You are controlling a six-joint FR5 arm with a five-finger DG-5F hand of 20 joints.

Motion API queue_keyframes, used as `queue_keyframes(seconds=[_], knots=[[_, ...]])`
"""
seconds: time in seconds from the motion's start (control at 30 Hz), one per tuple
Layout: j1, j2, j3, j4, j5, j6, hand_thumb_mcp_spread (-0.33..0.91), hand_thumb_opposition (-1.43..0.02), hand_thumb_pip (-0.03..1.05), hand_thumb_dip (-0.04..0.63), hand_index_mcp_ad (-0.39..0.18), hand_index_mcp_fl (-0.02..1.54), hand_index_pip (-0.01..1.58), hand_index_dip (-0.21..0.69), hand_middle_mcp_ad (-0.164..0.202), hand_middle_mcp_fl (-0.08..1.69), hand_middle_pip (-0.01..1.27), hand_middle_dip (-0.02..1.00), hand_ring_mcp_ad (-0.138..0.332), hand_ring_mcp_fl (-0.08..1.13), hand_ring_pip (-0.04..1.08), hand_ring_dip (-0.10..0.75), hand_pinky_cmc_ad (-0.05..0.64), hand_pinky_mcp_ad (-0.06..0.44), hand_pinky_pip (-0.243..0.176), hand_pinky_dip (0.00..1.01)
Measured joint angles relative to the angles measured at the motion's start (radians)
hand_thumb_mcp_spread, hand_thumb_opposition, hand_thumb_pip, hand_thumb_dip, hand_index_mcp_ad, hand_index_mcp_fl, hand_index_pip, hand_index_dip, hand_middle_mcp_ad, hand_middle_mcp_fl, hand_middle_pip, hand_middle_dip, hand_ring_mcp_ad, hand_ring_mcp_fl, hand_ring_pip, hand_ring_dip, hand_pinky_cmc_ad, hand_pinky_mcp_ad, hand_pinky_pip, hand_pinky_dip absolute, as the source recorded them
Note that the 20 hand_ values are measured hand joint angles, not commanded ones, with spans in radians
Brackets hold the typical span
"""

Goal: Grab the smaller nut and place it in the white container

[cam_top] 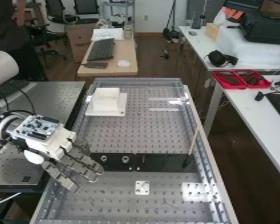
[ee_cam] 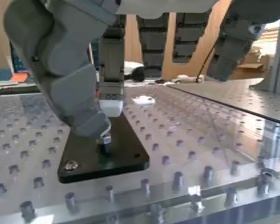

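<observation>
Hand at the smaller nut

In the high view, the hand (cam_top: 56, 149) is at the lower left, over the near end of the black bar (cam_top: 165, 162). In the wrist view, the smaller nut (ee_cam: 105, 139) is directly under the hand; whether gripped, I cannot tell. The white container (cam_top: 107, 95) stands upper left of centre.

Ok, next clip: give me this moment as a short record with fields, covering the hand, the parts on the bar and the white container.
Hand: low, at one end of the black bar
Larger nut: standing on the bar
Bearing: on the bar, beside the larger nut
Smaller nut: directly under the hand; whether it is resting on the bar cannot be told
White container: on the bench, beyond the bar, away from the hand
White plate with holes: flat, on the bar's near side
</observation>
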Motion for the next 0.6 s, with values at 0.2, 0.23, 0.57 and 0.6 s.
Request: queue_keyframes(seconds=[0.2, 0.23, 0.57, 0.6], knots=[[-0.002, -0.008, -0.002, 0.014, -0.004, 0.006, 0.46, -0.85, 0.7, 0.269, -0.122, 0.05, 1.48, 0.171, 0.098, 0.15, 0.12, 0.24, 0.127, 0.0, 0.1, 0.087, 0.379, 0.291, -0.01, 0.25], [-0.002, -0.01, -0.002, 0.015, -0.004, 0.009, 0.46, -0.85, 0.7, 0.269, -0.122, 0.05, 1.49, 0.168, 0.101, 0.15, 0.12, 0.24, 0.127, 0.0, 0.1, 0.087, 0.368, 0.291, -0.01, 0.25], [0.0, -0.025, -0.007, 0.039, 0.0, 0.021, 0.46, -0.86, 0.69, 0.269, -0.122, 0.07, 1.51, 0.171, 0.098, 0.15, 0.12, 0.24, 0.127, 0.0, 0.09, 0.087, 0.363, 0.291, 0.003, 0.24], [0.0, -0.027, -0.009, 0.048, 0.002, 0.024, 0.46, -0.86, 0.68, 0.269, -0.122, 0.07, 1.51, 0.171, 0.098, 0.15, 0.12, 0.24, 0.127, 0.0, 0.09, 0.087, 0.363, 0.291, 0.003, 0.24]])
